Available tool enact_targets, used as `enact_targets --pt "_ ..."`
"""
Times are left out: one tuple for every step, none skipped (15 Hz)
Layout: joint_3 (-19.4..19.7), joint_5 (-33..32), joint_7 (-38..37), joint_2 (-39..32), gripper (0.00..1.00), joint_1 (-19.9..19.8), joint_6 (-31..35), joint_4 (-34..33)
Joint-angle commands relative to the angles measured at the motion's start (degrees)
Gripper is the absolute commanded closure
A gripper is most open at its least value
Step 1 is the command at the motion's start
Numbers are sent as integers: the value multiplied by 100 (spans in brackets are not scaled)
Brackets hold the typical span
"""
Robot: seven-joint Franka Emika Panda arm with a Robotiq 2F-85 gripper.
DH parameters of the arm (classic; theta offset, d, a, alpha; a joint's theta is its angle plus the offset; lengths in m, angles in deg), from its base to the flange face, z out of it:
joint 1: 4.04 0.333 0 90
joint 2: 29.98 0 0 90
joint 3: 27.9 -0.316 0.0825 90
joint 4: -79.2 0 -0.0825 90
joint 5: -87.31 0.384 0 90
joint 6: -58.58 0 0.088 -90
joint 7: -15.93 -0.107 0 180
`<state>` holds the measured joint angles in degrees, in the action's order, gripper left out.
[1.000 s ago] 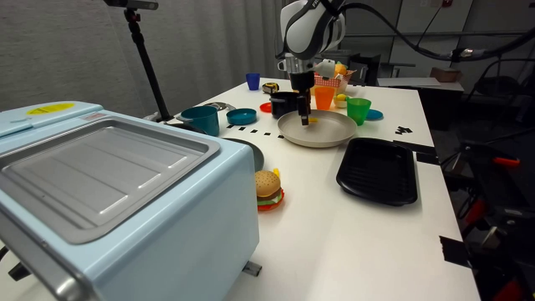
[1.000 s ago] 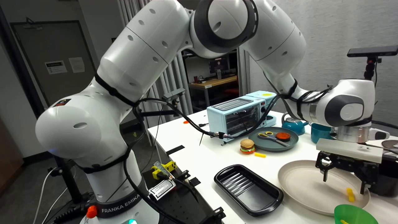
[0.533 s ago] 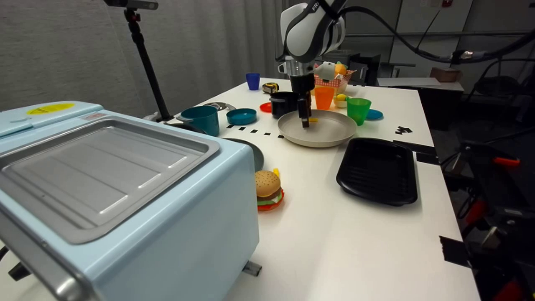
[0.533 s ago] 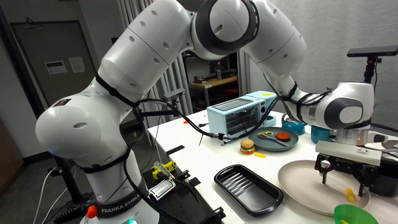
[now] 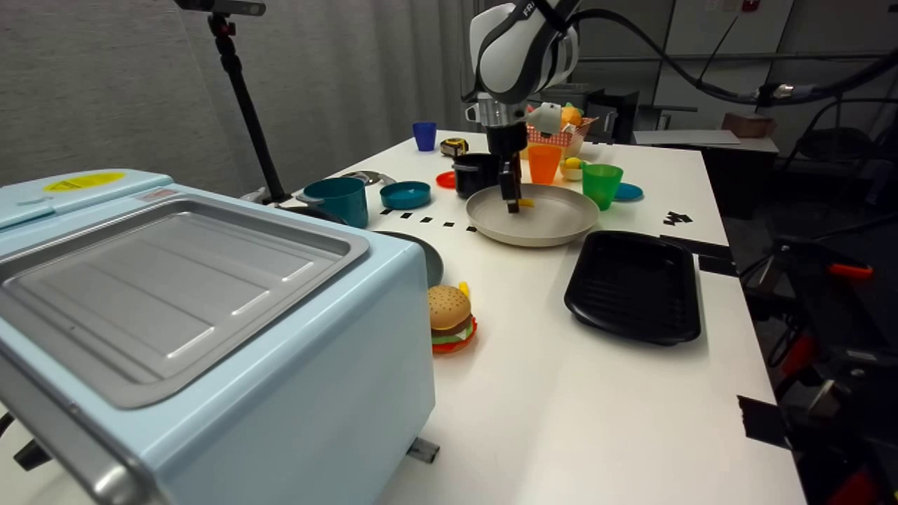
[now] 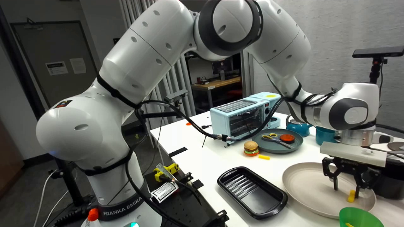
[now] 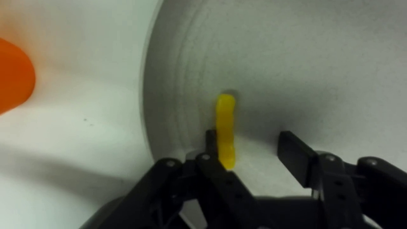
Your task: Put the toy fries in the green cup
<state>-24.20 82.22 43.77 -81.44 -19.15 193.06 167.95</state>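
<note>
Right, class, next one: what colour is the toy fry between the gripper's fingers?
Yellow. The toy fry shows best in the wrist view.

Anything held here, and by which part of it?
Nothing is held: the gripper is open, its jaws apart, the yellow toy fry beside only one.

The toy fries (image 7: 225, 127) and green cup (image 5: 601, 186) look like smooth plastic; the plate (image 7: 302, 63) is matt; the baking dish (image 6: 257, 197), glossy; the oven (image 5: 302, 365), shiny-sided beneath a satiny metal tray (image 5: 165, 280); the worktop (image 5: 561, 400), smooth, softly reflective; the curtain (image 5: 393, 77), cloth.
</note>
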Motion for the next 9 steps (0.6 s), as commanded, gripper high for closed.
enact_targets --pt "-36 -85 -74 -147 77 -57 -55 -171" --pt "-31 -76 -95 -144 84 -60 -42 -177" --pt "-24 -72 -108 -143 93 -65 -47 -194" --pt "-18 -64 -133 -142 99 -68 -55 -208" --pt "-9 -56 -166 -124 100 -67 -71 -214" --pt "-7 -46 -195 -118 97 -72 -72 -212" --pt "9 -42 -258 -93 96 -63 -84 -194" --pt "32 -45 -326 -49 96 -53 -85 -151" --pt "55 -54 -393 22 96 -43 -51 -72"
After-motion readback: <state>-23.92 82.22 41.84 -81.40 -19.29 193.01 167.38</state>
